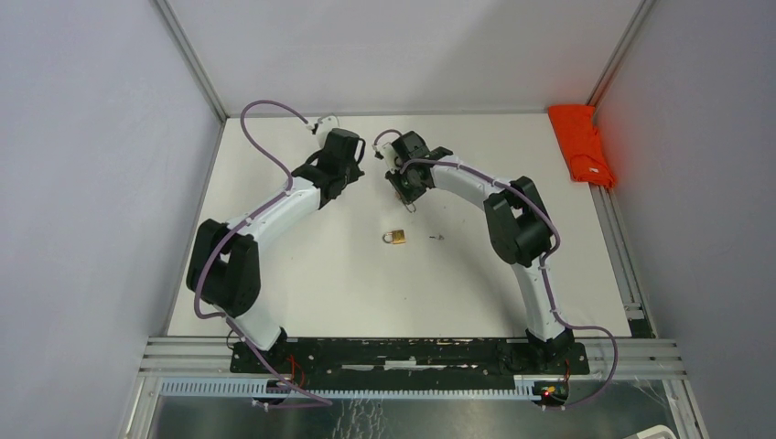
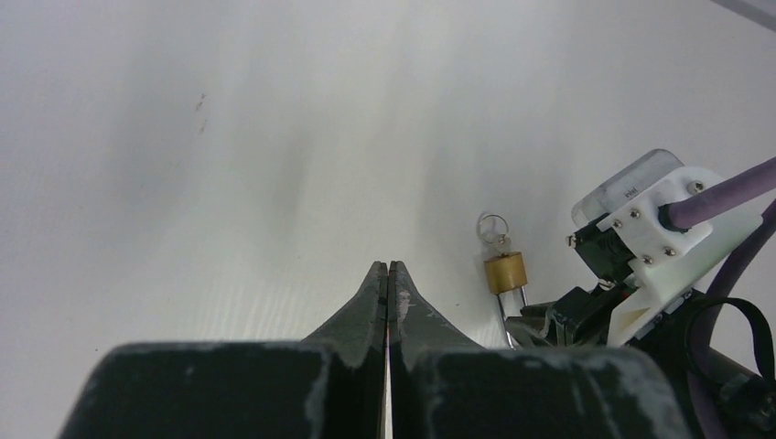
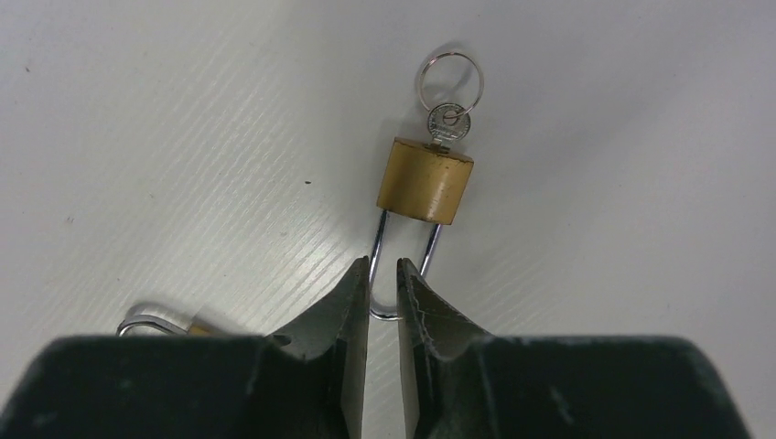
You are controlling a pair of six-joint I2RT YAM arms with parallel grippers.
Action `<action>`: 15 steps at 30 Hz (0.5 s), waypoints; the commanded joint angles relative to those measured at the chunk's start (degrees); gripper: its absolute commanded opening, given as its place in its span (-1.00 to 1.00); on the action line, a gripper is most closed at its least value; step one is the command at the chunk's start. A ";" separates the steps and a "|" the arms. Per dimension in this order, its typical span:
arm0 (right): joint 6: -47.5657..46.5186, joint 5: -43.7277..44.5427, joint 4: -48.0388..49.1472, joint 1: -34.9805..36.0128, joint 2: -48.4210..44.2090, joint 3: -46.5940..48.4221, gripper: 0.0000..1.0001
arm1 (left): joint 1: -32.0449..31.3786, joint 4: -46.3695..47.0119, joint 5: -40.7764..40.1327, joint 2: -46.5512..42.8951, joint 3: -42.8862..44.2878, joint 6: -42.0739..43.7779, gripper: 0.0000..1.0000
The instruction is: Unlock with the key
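With its narrow jaws part open over the shackle [image 3: 378, 242], the right pincer [image 3: 382, 265] has the lock [image 3: 425, 180] sticking out just past its tips. The key [image 3: 448, 122] is seated in the far end, and its ring [image 3: 448, 78] lies beyond that. The left pincer [image 2: 389, 270] is fully closed and empty. In its own view the lock sits ahead and off to its right, apart from its tips.

The step in hand looks to be taking hold of the lock with the right pincer. To turn the key after that, the left pincer should part its jaws and come in along the lock's axis from the ring end. It should close flat on the key's head, not on the loose ring, which would only swing. The right grip must hold firm against the twist, since a thin shackle can spin between pads. A second lock [image 3: 160, 322] lies just left of the right pincer's fingers and should be left alone.
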 commanded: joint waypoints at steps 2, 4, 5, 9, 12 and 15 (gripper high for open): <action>-0.73 0.77 -0.65 0.37 0.85 0.94 -0.57 | 0.22 -0.68 -3.25 -4.12 -0.22 -1.33 -0.97; -0.43 0.79 -0.78 0.41 1.33 0.78 -0.57 | 0.27 -0.99 -4.01 -4.74 -0.12 -1.14 -0.96; -0.38 0.54 -0.74 0.41 1.45 0.60 -0.57 | 0.24 -1.16 -4.37 -5.22 -0.19 -1.09 -0.96; -0.13 0.58 -0.44 1.05 1.58 -0.29 -0.57 | 0.45 -1.39 -5.13 -6.32 -0.55 -1.00 -0.96; 0.05 0.67 -0.87 1.11 2.58 -0.28 -0.56 | 0.55 -1.67 -5.75 -7.12 -0.71 -1.21 -0.96; -0.01 1.02 -1.38 1.03 3.74 0.27 -0.55 | 0.67 -1.99 -6.29 -8.49 -0.81 -1.40 -0.96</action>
